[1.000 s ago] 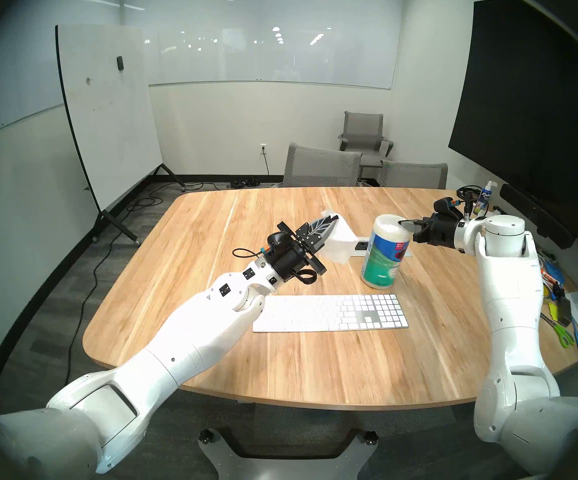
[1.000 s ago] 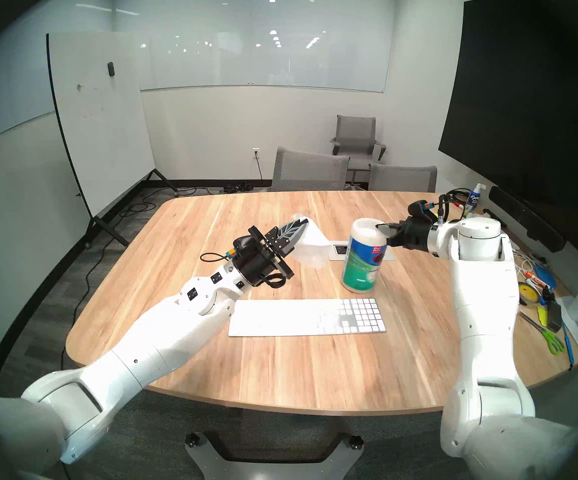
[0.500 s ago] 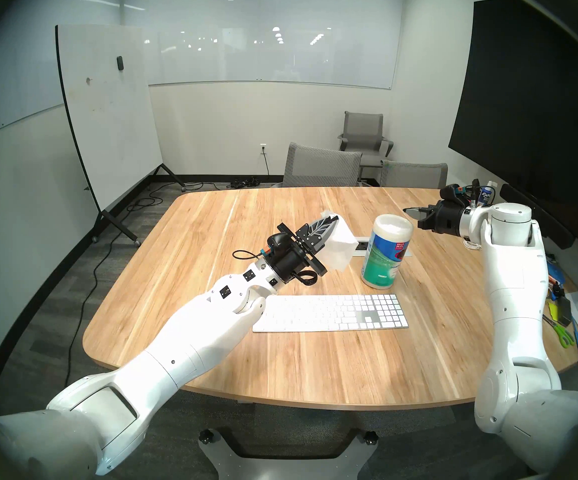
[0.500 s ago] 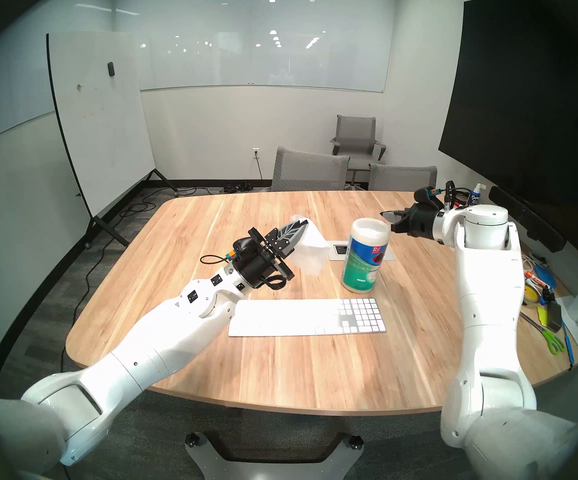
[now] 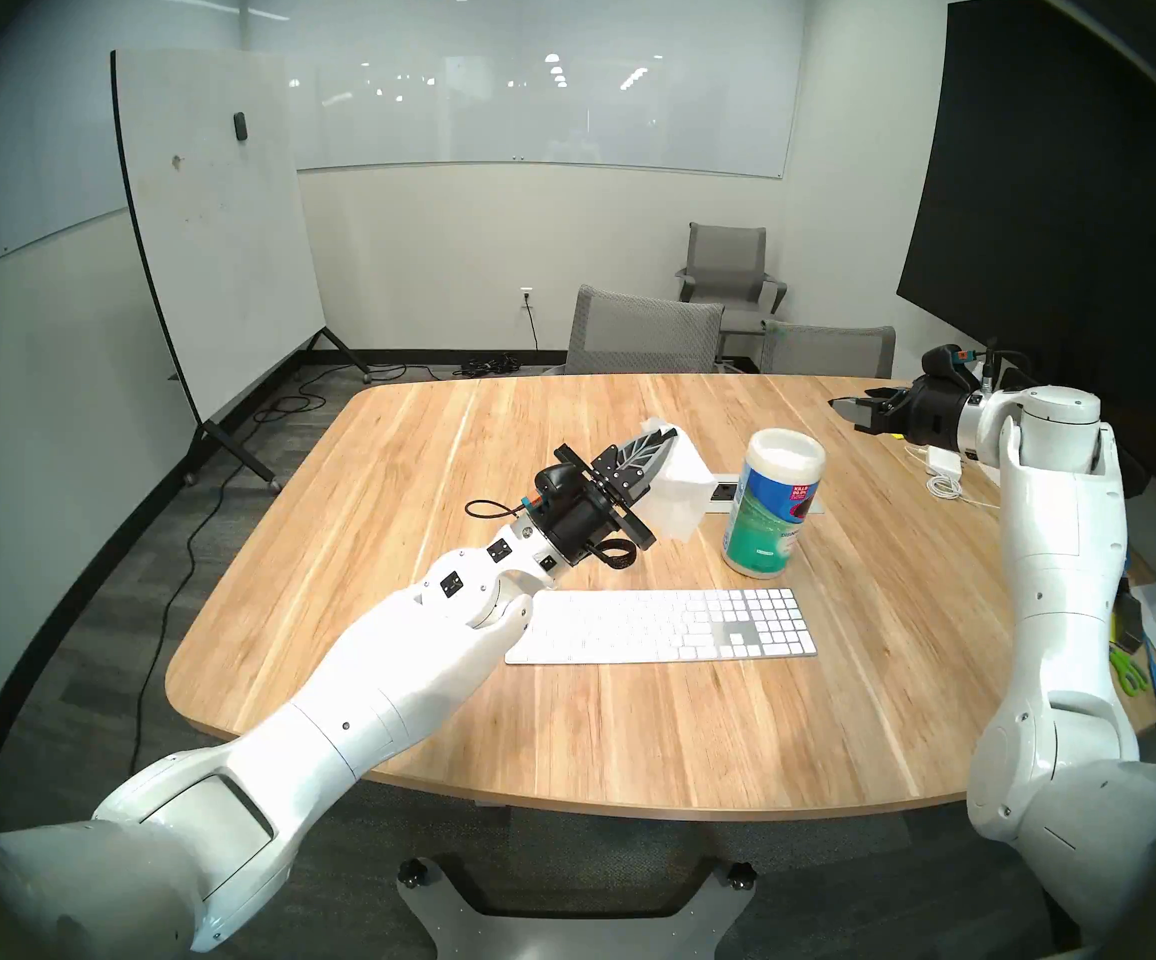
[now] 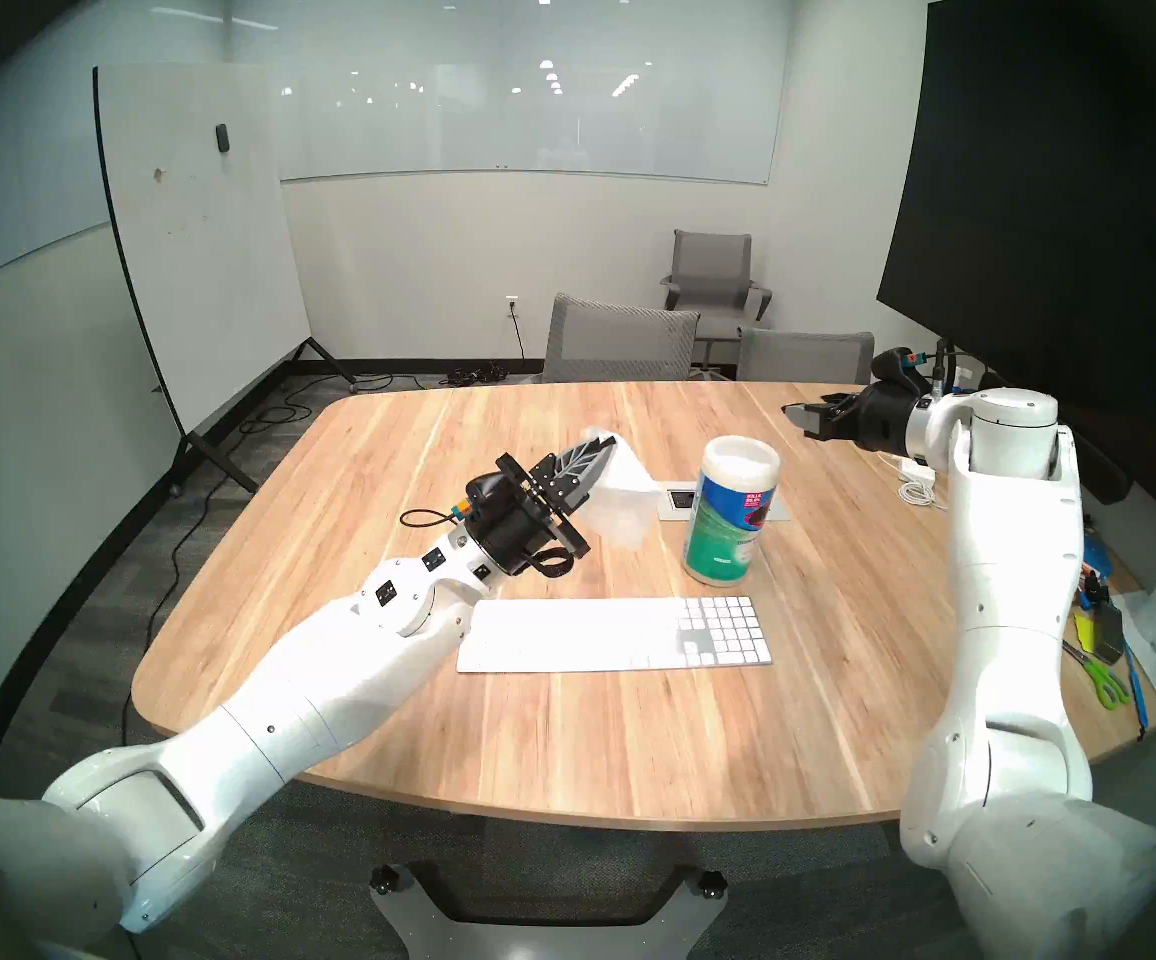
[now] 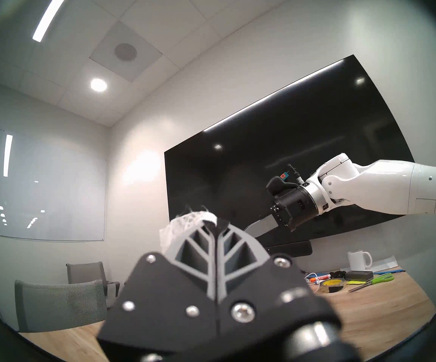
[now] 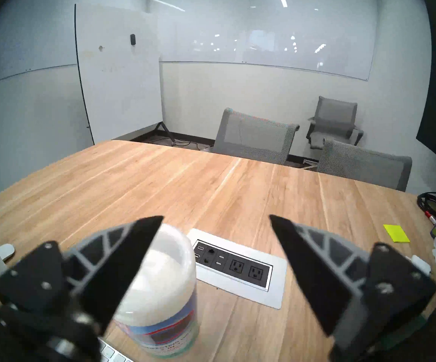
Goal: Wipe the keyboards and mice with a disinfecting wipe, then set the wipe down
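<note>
- Wipe (image 5: 680, 487) – one, thin white sheet, pinched in the left gripper (image 5: 664, 446), hanging limp off the fingertips above the table (image 5: 422, 487), clear of the wood.
- Left gripper fingers pressed tight together on that sheet; left wrist view shows a frayed bit of it (image 7: 185, 224) poking past the tips.
- Right gripper (image 5: 852, 411) up over the far right of the table, level-ish, fingers spread wide w/ nothing between them – right wrist view shows both black fingertips (image 8: 143, 238) well apart.
- Keyboard (image 5: 665, 625) – one, flat white w/ number pad, lying near the front-centre of the table, nothing touching it; left forearm crosses just above its left end.
- Mouse (image 8: 5, 251) – one, small white oval, only seen at the left edge of the right wrist view, partly hidden; in the head views it's behind the wipe, can't see it.
- Wipes canister (image 5: 772, 501) – one, white cap, blue-green label, upright just behind the keyboard's right end, apart from both grippers.
- Power outlet panel (image 8: 237, 267) set in the table just behind the canister.
- Chairs – three grey ones (image 5: 644, 332) past the far edge.
- Mug (image 7: 359, 259) – one, white, among clutter at the right edge.
</note>
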